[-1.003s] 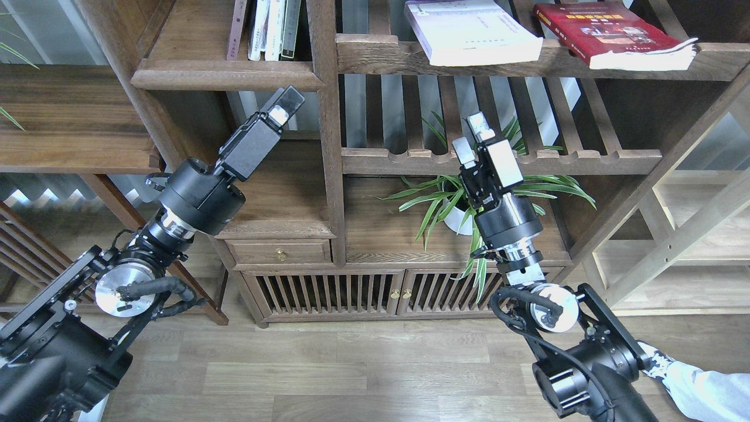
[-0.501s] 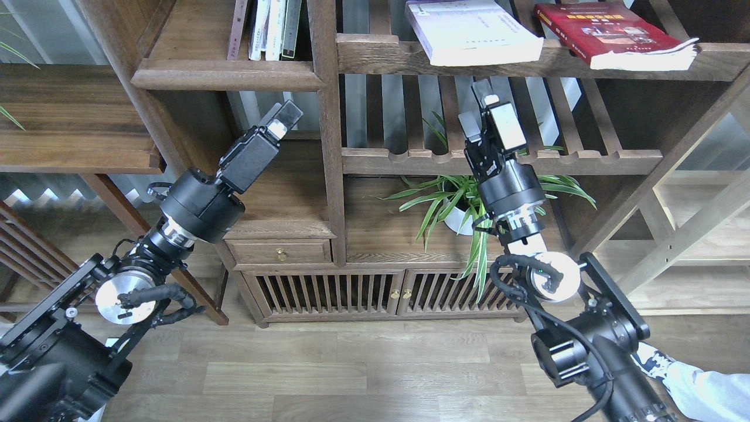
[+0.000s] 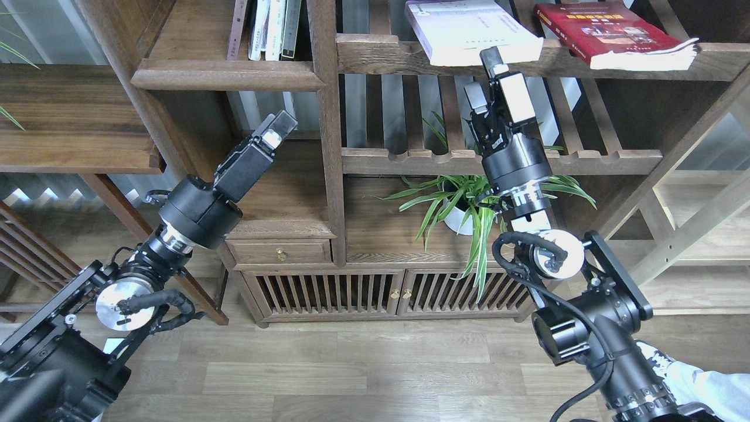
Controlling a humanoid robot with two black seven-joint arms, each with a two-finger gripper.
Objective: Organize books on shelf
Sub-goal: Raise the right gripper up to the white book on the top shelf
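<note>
A thick white book (image 3: 469, 29) lies flat at the top centre, overhanging the front rail of a slatted shelf. A thick red book (image 3: 609, 32) lies flat to its right. A dark maroon-brown book (image 3: 237, 26) stands upright on the solid plank shelf (image 3: 225, 76) at the upper left. My right gripper (image 3: 483, 77) is open and empty, with its upper fingertip just under the white book's front edge. My left gripper (image 3: 275, 132) points up and right below the plank shelf, holding nothing; its fingers cannot be told apart.
Thin white-spined books (image 3: 269, 26) stand beside the maroon one. A vertical post (image 3: 328, 129) divides the bookcase. A slatted shelf with a scalloped rail (image 3: 422, 158) lies behind my right wrist. A potted spider plant (image 3: 463, 202) stands below, above a drawer and slatted cabinet doors (image 3: 328, 293).
My right gripper has risen from the scalloped rail's height up to the white book's front edge. My left gripper has dropped slightly. The books have not moved.
</note>
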